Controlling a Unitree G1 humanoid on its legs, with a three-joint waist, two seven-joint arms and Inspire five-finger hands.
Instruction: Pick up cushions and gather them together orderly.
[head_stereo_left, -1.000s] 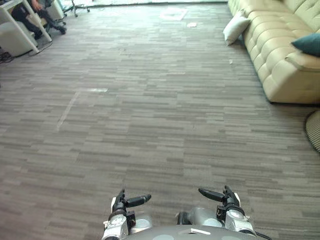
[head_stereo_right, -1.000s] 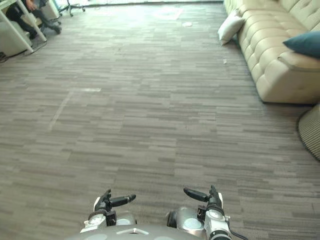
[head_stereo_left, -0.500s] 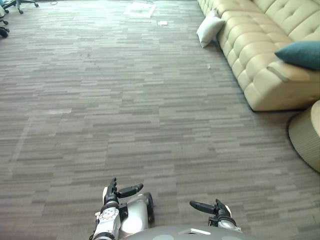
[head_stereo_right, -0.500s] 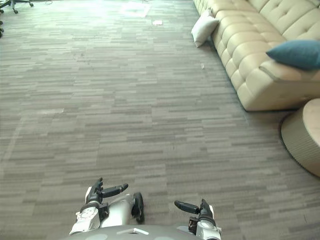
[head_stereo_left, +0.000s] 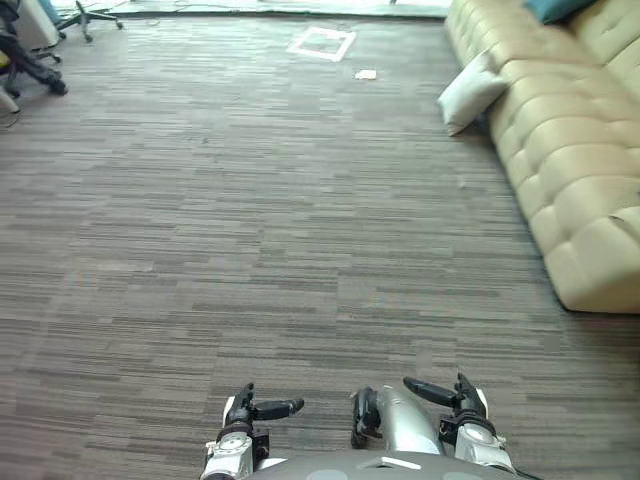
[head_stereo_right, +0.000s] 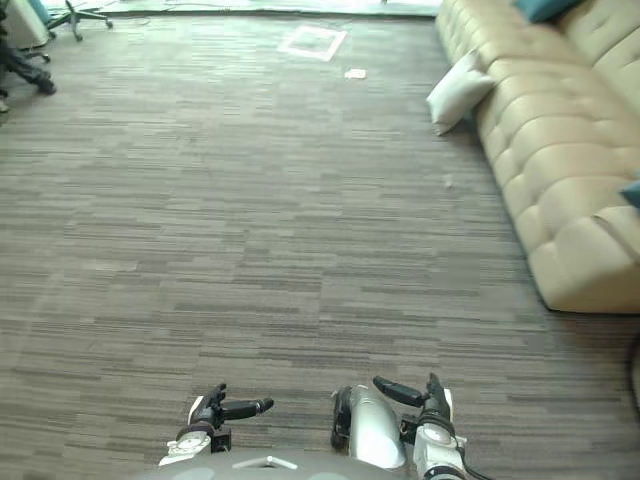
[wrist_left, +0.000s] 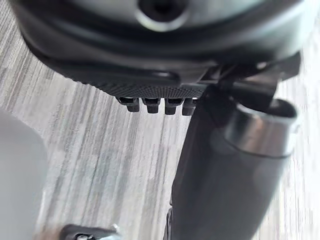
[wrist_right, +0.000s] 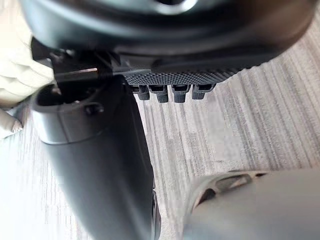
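1. Office chair (head_stereo_left: 88, 15): wheeled base, far left corner of the room, standing on the grey striped carpet (head_stereo_left: 250, 230).
2. Left hand (head_stereo_left: 241, 410): low at the near edge, left of centre. The fingers are straight and relaxed, the thumb points inward, and it grasps nothing. It is well apart from every cushion.
3. White square marking (head_stereo_left: 322, 43): flat on the carpet, far centre.
4. Small white scrap (head_stereo_left: 365, 74): on the carpet just beside the square marking, on its right.
5. Right hand (head_stereo_left: 461, 398): low at the near edge, right of centre. It is released, with the fingers extended and the thumb pointing inward, and it is empty.
6. White cushion (head_stereo_left: 470, 92): on the floor at far right, tilted and leaning against the sofa front.
7. Beige tufted sofa (head_stereo_left: 570, 150): runs along the right side from far to near.
8. Teal cushion (head_stereo_left: 555, 8): on the sofa seat at its far end, cut by the picture's edge.
9. Second teal cushion (head_stereo_right: 633, 190): at the right edge near the sofa's near end, mostly out of frame.
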